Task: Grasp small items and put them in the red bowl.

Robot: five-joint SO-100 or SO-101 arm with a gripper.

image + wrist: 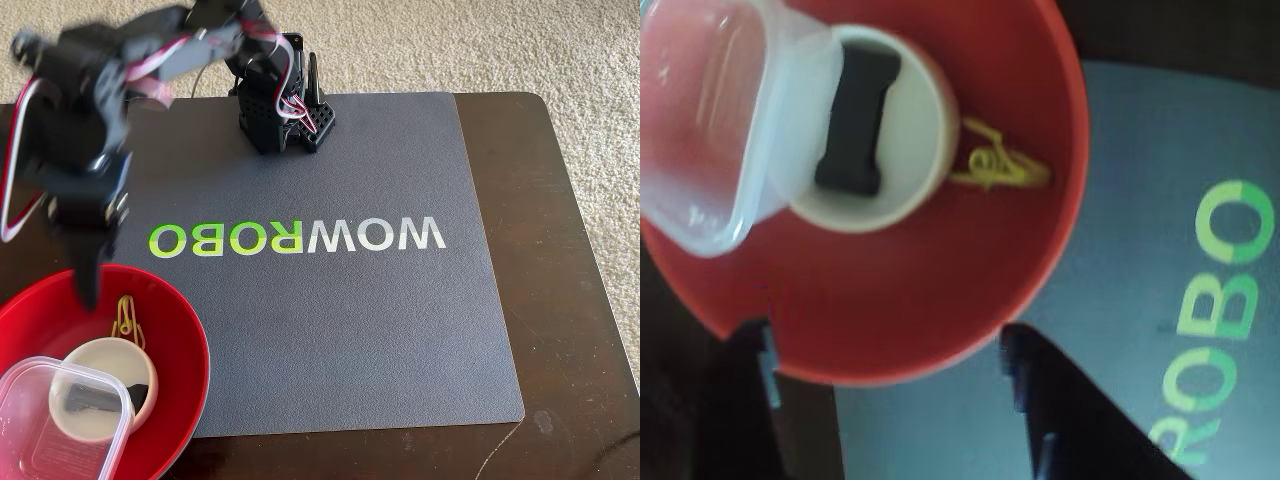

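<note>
The large glossy red round bowl (pixel 150 300) is sitting at the lower left corner of the grey rubber mat (pixel 380 330) in the fixed view, partly overhanging onto the dark wooden table (pixel 560 200). All four small items are lying inside it. The small white round bowl (pixel 915 170) is resting near the middle, and the black oblong plastic clip (pixel 855 120) is lying in it. The clear square plastic tub (pixel 700 130) is leaning over the white bowl's edge, covering part of it. The yellow-green clothespin (pixel 1000 168) is lying on the red bowl's inner wall just beside the white bowl.

The black two-finger gripper (pixel 885 350) is hovering over the bowl's rim with its jaws standing wide apart and nothing between them; in the wrist view one finger is showing on each side of the rim. In the fixed view the arm is blurred, so whether a fingertip is touching the rim is probably not something to settle.

The mat is bearing the white and green lettering "WOWROBO" (pixel 300 237).
</note>
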